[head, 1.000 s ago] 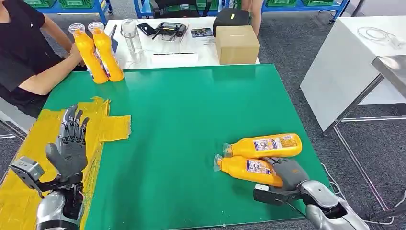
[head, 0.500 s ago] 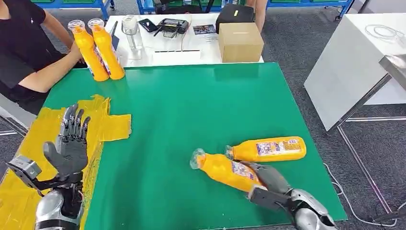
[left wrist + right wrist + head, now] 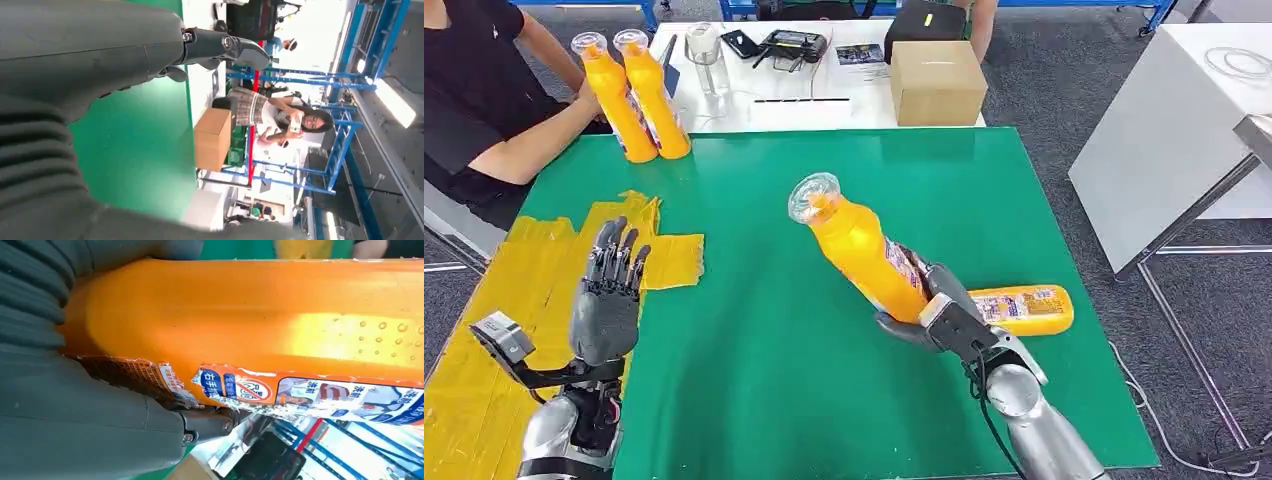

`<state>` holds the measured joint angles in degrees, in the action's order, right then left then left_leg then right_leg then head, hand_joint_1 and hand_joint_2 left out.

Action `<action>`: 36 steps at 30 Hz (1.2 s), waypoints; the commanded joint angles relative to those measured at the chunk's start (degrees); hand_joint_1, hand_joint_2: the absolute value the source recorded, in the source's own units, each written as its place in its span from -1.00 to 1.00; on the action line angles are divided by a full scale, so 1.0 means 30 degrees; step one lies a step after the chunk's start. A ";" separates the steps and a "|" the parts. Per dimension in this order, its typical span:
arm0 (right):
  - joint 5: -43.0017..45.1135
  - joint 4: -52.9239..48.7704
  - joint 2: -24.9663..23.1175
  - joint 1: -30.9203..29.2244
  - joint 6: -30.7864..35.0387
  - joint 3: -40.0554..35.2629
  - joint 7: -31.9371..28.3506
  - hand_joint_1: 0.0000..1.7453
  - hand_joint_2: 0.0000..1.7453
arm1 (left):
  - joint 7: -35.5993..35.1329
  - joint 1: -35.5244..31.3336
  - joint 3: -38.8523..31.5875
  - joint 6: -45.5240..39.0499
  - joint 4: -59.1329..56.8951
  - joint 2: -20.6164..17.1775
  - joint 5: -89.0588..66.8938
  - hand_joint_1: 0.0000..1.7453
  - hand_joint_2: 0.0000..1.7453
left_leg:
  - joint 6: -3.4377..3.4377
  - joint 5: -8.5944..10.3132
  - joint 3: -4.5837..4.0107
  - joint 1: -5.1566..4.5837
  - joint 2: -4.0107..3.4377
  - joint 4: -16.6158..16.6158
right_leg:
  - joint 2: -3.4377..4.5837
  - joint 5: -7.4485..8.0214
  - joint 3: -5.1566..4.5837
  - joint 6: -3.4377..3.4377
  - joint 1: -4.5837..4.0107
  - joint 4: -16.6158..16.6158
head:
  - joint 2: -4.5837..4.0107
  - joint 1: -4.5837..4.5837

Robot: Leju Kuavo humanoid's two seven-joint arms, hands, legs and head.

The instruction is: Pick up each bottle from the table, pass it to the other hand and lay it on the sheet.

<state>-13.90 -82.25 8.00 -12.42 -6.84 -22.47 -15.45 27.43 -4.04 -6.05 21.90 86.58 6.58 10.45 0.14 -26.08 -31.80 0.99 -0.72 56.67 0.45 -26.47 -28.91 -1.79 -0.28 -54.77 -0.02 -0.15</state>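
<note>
The right hand (image 3: 929,305) grips the orange bottle (image 3: 861,247) by its lower body; its torn label (image 3: 320,397) carries Chinese print, some of it large enough to read. Since 0.5 s ago the bottle rose off the green table (image 3: 774,300), clear cap upward, tilted. A second bottle (image 3: 1024,309) lies to the right of it. The left hand (image 3: 607,300) hovers over the yellow sheet (image 3: 484,300), fingers apart.

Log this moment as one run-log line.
phase: handover pending | right hand: holds orange bottle above green table | left hand: open over yellow sheet | second bottle: lying on table
</note>
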 commanded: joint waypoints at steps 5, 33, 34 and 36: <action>-0.1051 0.3838 -0.3365 -0.2631 0.1909 -0.1153 0.0741 1.00 1.00 | -0.2648 0.0318 0.2735 0.1033 -0.1479 0.0315 0.3829 -1.00 1.00 | 0.0011 0.0003 0.0009 -0.0043 -0.0061 -0.0031 | 0.0063 0.0016 -0.0027 0.0000 0.0037 -0.0002 | 0.0000 0.0000; -0.3816 1.0427 -0.8074 -0.5046 0.4289 -0.5902 0.1445 1.00 1.00 | -0.3414 -0.1455 0.4367 0.0347 -0.3209 0.0810 0.4920 -1.00 1.00 | 0.0014 0.0016 -0.0029 -0.0025 0.0028 -0.0020 | -0.0033 -0.0008 -0.0039 -0.0002 0.0023 -0.0006 | 0.0000 0.0007; -0.3970 1.0777 -0.8319 -0.4913 0.4248 -0.6293 0.1395 1.00 1.00 | -0.3418 -0.1476 0.4369 0.0300 -0.3230 0.0829 0.4915 -1.00 1.00 | 0.0009 0.0020 -0.0049 -0.0020 0.0016 -0.0018 | -0.0023 -0.0001 -0.0061 0.0000 0.0019 -0.0004 | 0.0000 0.0000; -0.4224 1.1195 -0.8584 -0.4721 0.4210 -0.6844 0.1316 1.00 1.00 | -0.3410 -0.1459 0.4333 0.0213 -0.3171 0.0843 0.4914 -1.00 1.00 | 0.0010 0.0019 -0.0040 -0.0020 0.0011 -0.0023 | -0.0017 -0.0001 -0.0055 0.0001 0.0019 0.0000 | 0.0000 0.0000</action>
<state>-25.09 -58.46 -15.17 -24.46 5.66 -35.98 -11.04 17.49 -5.85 5.86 23.32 81.13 9.33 25.14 0.14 -26.04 -32.06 0.96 -0.71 56.66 0.40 -26.48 -29.19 -1.78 -0.25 -54.81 -0.02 -0.15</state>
